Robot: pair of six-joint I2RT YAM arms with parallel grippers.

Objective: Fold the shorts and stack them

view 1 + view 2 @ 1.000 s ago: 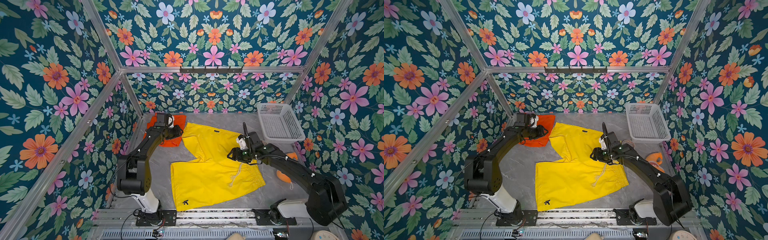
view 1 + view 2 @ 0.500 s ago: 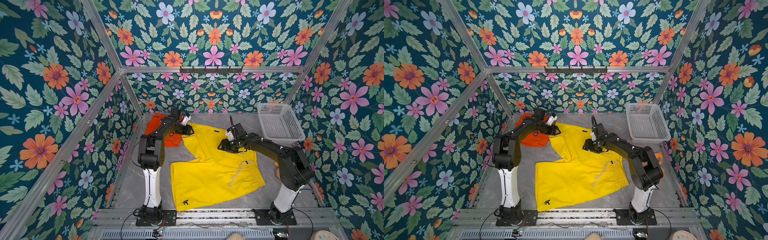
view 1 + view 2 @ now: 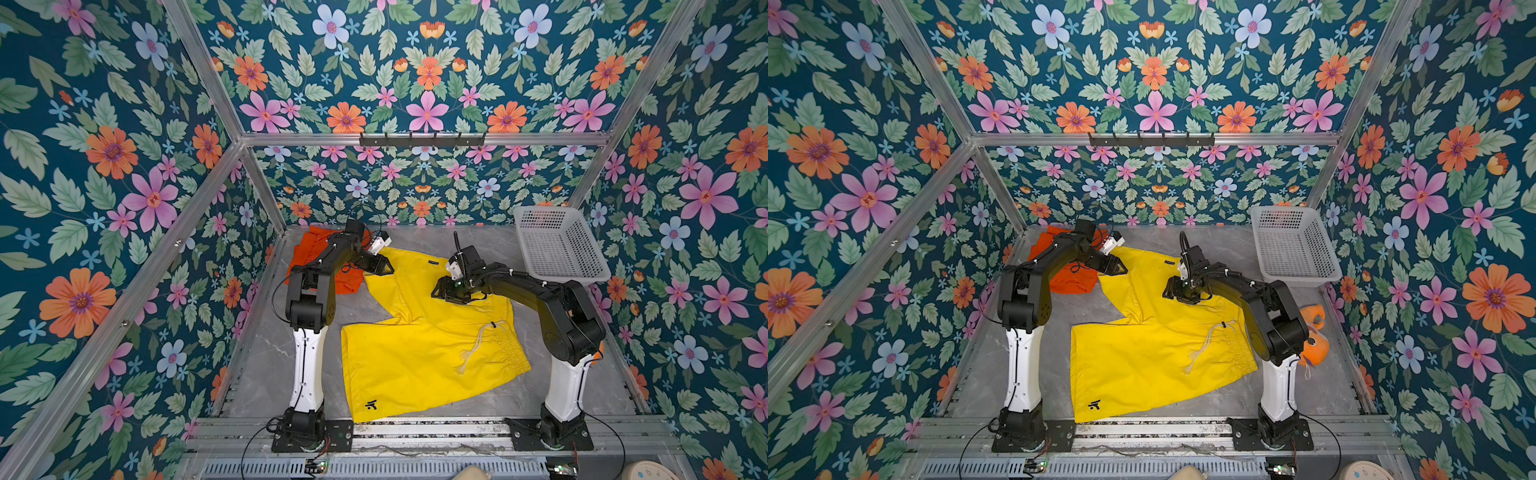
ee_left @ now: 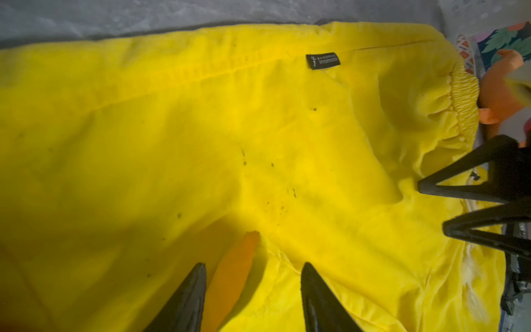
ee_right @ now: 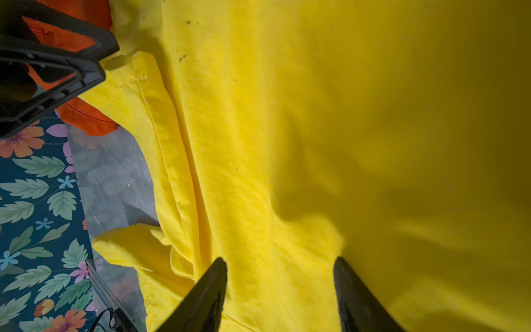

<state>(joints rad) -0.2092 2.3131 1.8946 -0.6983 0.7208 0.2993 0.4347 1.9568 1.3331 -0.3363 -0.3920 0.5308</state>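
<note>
We note grey marbled table (image 3: 498, 399), floral walls (image 3: 415, 104); yellow shorts (image 3: 415, 353) laid out; left gripper (image 3: 390, 270), right gripper (image 3: 435, 291) jaws spread.

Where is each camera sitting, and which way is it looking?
Top views: high above the arms' bases, looking down on the yellow shorts, orange shorts and basket; the left arm and right arm show whole.
Left wrist: on the left arm, looking past the open left gripper across the yellow shorts; the right gripper shows too.
Right wrist: on the right arm, looking past its open jaws over yellow cloth toward the left gripper.
Shared: every view shows the yellow shorts and both grippers.
</note>
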